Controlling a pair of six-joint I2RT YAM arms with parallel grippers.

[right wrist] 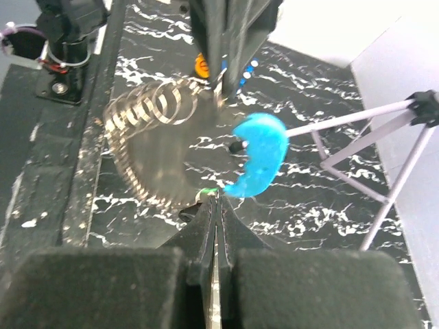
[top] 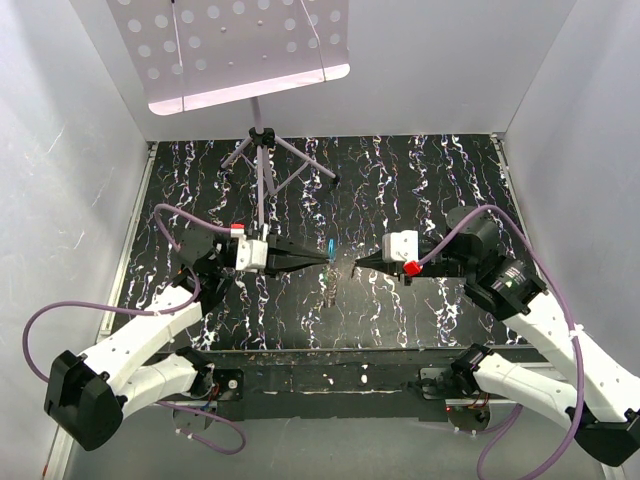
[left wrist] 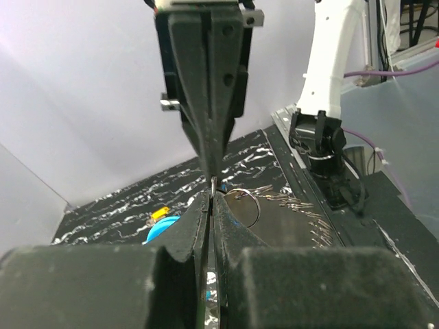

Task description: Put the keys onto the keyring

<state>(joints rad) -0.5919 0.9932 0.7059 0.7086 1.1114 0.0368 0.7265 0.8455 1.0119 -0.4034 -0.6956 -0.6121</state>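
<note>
My left gripper (top: 328, 259) is shut on the thin metal loop of the keyring (left wrist: 244, 204), which pokes out between its tips (left wrist: 213, 185). The bright blue clip (right wrist: 261, 155) hangs between the two grippers and shows as a blue speck in the top view (top: 331, 245). The loop (right wrist: 147, 140) is smeared by motion in the right wrist view. My right gripper (top: 357, 265) is shut, facing the left one across a small gap, pinching a tiny silvery piece (right wrist: 208, 195) that looks like a key, right under the clip's lower end. Other keys are too blurred to pick out.
A purple tripod stand (top: 263, 160) rises from the back of the marbled mat (top: 420, 190), carrying a perforated white plate (top: 240, 45). A small yellow-orange tag (left wrist: 160, 213) hangs by the clip. White walls close in on three sides. Purple cables loop beside both arms.
</note>
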